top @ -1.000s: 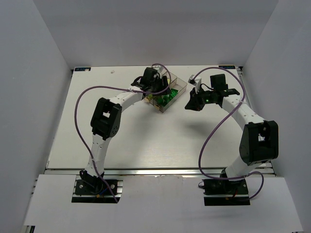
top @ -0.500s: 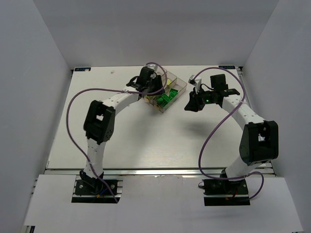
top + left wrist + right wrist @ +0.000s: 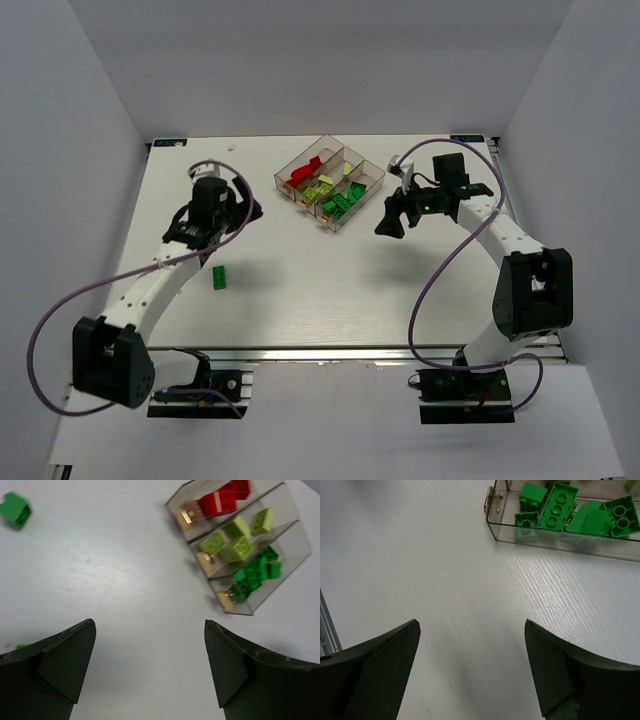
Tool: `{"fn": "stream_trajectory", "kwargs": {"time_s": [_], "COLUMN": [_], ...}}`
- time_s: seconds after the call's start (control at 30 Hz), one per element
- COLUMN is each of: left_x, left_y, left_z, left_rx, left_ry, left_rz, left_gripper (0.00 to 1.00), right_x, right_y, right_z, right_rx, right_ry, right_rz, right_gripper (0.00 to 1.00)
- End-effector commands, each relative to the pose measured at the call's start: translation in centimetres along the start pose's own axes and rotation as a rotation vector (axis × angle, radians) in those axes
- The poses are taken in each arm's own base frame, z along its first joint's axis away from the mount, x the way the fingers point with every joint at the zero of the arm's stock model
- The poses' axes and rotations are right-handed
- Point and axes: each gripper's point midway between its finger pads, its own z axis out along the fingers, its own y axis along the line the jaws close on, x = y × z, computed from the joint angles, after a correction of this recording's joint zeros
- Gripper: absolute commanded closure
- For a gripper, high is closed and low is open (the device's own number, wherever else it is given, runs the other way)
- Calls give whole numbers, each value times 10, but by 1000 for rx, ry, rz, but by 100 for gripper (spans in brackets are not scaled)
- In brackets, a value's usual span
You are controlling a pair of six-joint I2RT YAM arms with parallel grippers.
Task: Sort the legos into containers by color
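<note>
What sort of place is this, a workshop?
Probably a robot test bench in a lab: two arms bolted to a white table, plain white walls around it, and a clear tray of toy bricks.

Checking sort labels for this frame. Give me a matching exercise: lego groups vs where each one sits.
1 red legos
2 yellow-green legos
3 loose green lego
4 binned green legos

A bare table
B middle compartment of the containers
C outer compartment, left arm's side
D outer compartment, right arm's side

Pairs: 1-C, 2-B, 3-A, 4-D
</note>
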Motion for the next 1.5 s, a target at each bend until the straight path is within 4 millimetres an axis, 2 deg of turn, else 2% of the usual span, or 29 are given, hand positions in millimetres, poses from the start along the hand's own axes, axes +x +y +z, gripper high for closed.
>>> {"fn": "stream_trajectory", "kwargs": {"time_s": [0.0,0.13,0.27,0.37,0.77,0.9,1.13,1.27,1.47], "left_x": [14,28,51,66,98,112,119,117,115], "left_y": [53,80,103,113,128,135,151,158,166], "left_z": [-29,-41,-40,-37,-25,-20,-13,-9,-5], "left_rx": [-158,-219,-257,-266,-256,-276,-346,-397,-435], "left_ry": [-6,12,74,118,236,284,327,349,365], "left_rz": [-23,-27,-55,-69,-39,-31,21,45,98], "left_gripper": [2,2,2,2,4,6,11,18,21], "right_x": [-17,-19,-15,-11,-5,-2,1,-1,0], "right_y": [1,6,13,19,29,29,29,27,26], "right_z": [-3,-1,3,6,10,11,13,13,14], "right_rx": [-6,-27,-49,-65,-82,-82,-82,-79,-80], "right_ry": [-54,-43,-19,-3,23,31,32,32,32], "right_rz": [-43,-65,-74,-72,-55,-47,-42,-44,-43], "right_gripper": [11,11,12,15,25,32,34,33,33]}}
